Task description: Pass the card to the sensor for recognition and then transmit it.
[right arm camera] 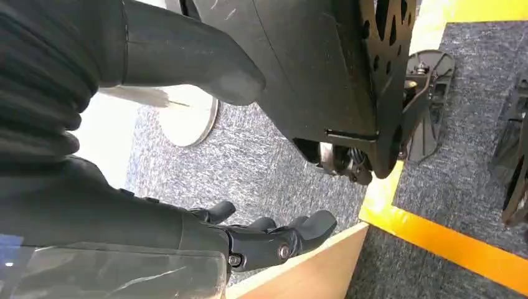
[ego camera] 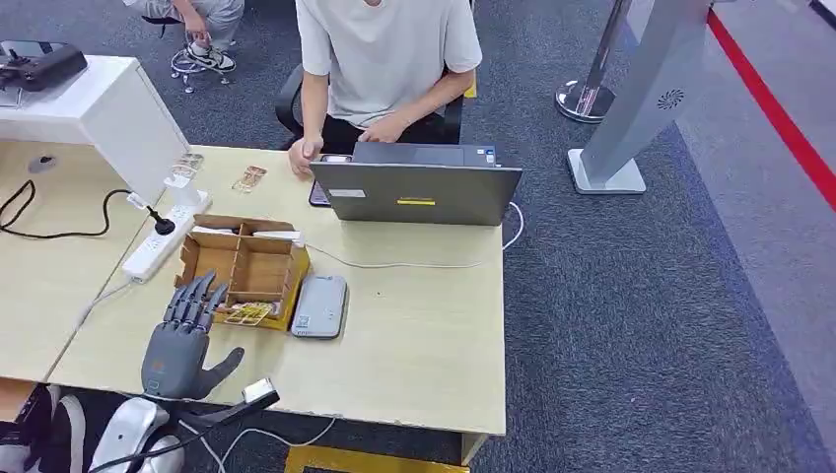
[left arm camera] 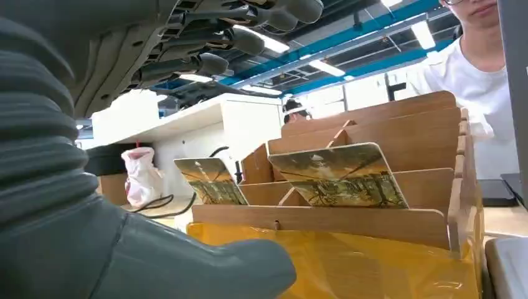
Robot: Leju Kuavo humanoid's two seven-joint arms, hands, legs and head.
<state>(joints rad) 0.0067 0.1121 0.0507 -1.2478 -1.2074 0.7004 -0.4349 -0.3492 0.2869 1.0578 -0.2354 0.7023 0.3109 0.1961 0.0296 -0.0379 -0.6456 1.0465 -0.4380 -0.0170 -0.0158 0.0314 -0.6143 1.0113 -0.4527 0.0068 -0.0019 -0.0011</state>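
Left hand sits lower left of the head view, fingers spread, holding nothing, tips at the box edge. Cards stand in its front slots. Pinch one card by its top edge and lift straight up. Right hand hangs with fingers held out straight, holding nothing. Sensor lies just right of box.

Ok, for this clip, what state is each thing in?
Left hand: open, fingers spread, over the table beside the wooden box.
Right hand: hanging below the table edge, holding nothing.
Wooden box: open-topped.
Cards: leaning upright in the box's slots.
Laptop: lid open.
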